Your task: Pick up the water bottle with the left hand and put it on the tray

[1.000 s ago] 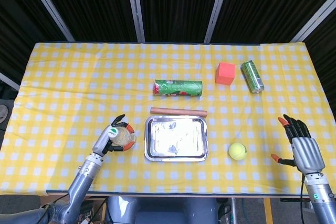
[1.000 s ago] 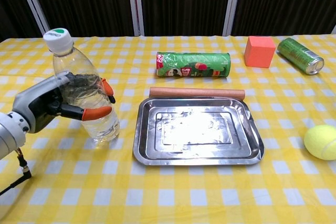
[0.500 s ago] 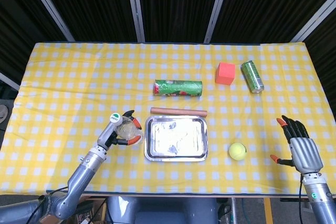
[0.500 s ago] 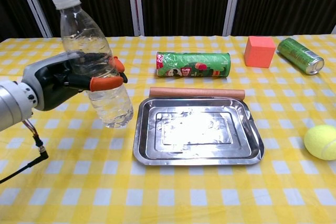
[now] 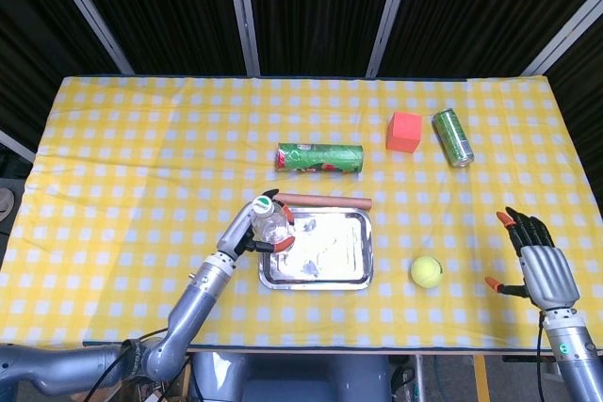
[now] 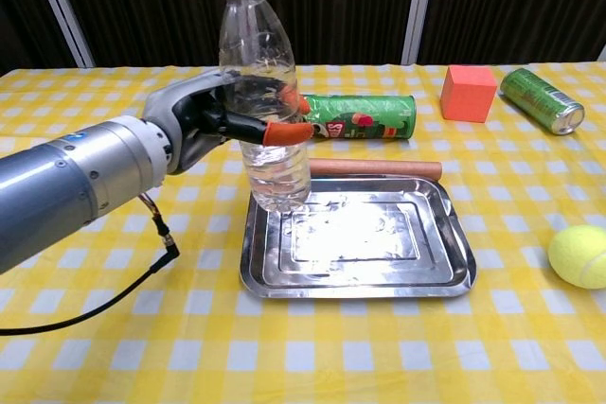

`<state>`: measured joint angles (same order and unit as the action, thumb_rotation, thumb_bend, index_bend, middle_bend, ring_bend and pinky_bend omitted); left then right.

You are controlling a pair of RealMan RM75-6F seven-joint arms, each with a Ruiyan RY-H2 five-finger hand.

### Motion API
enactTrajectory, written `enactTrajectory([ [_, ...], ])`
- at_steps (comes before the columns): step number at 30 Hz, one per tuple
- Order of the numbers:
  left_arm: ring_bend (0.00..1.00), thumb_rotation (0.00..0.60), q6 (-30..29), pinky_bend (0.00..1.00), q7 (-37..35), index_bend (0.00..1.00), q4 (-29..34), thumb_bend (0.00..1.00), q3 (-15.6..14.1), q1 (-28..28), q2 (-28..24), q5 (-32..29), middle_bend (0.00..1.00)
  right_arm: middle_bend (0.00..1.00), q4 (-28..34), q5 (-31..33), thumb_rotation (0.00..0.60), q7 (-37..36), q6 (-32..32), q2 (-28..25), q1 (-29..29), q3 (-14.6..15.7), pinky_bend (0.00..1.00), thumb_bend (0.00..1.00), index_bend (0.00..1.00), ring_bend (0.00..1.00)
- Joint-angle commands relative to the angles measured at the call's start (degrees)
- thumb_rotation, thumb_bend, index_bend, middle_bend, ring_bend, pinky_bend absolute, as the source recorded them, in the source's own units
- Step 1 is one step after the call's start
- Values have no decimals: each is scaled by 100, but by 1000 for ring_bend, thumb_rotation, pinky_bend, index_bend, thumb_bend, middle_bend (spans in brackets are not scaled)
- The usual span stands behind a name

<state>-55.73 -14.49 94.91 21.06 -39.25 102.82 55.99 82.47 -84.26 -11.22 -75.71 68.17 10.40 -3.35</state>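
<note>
Your left hand (image 6: 204, 120), fingers wrapped around the upright water bottle (image 6: 265, 101), holds its base just above the steel tray's (image 6: 445, 276) left edge, so the flat bottom lies right and below.

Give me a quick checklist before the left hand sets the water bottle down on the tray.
1. Left hand grips the water bottle: ok.
2. Bottle upright, cap on: ok.
3. Bottle base over the tray, near its left edge: ok.
4. Base already resting on the tray: no.
5. Tray floor bare where the bottle would land: ok.
6. Right hand open, well away from the tray: ok.
</note>
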Motion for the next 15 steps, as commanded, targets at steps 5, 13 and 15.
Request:
enactTrajectory([
  [5,52,600,-12,41,517,662,703,480,585,-403,160,-922,595,0,-24,21,600,-40,-9,-4,-9,-9,0,49,9,0],
  [13,52,600,-1079,41,2116,661,2771,464,1196,-788,-517,-1745,593,0,23,-33,600,-58,-60,-27,-18,0,0,50,9,0],
  [15,52,600,-1478,41,2637,660,3366,462,1386,-939,-710,-2018,591,0,45,-49,600,-43,-68,-33,-23,12,0,50,9,0],
])
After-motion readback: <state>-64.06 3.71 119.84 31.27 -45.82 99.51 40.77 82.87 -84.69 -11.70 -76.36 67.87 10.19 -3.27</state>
